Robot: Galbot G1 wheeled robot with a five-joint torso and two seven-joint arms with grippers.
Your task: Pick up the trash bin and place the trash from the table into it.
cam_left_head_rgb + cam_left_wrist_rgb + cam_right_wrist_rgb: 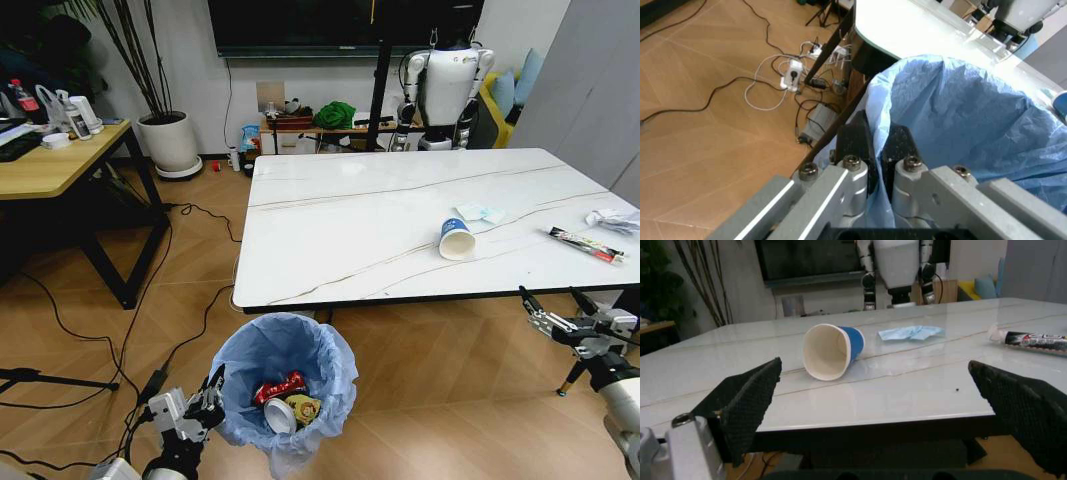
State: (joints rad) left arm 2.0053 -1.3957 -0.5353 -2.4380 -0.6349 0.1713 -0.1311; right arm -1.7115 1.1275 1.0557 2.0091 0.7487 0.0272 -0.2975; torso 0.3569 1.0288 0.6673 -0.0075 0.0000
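Nearest the robot, the left hand (207, 398) is clamped on the rim of the small round trash bin lined with a crinkly light-blue plastic bag (283, 372), which sits just in front of the near edge of the large white marble-look desk (350, 225). In the left wrist view the two black fingers (858, 140) stand close together with a fold of the blue liner pinched between them, the bin (973, 120) bulging out just beyond. Inside the bin lie a crushed red can (279, 388), a white round lid (280, 415) and a crumpled yellow wrapper (303, 408), all touching one another.

Off to the bin's right, the right hand (558, 309) hovers just short of the desk's near edge, at about the height of the top, its fingers spread wide; the right wrist view shows the two dark pads (747, 400) far apart and nothing between them.

On the desk beyond, a white-and-blue paper cup (457, 238) lies on its side, open mouth toward the near edge (833, 351). Just behind it rests a small crumpled pale-blue scrap (481, 212). Farther right of the cup lies a long thin dark wrapper (587, 244), and past that, at the desk's right end, a wad of crumpled white paper (612, 219).
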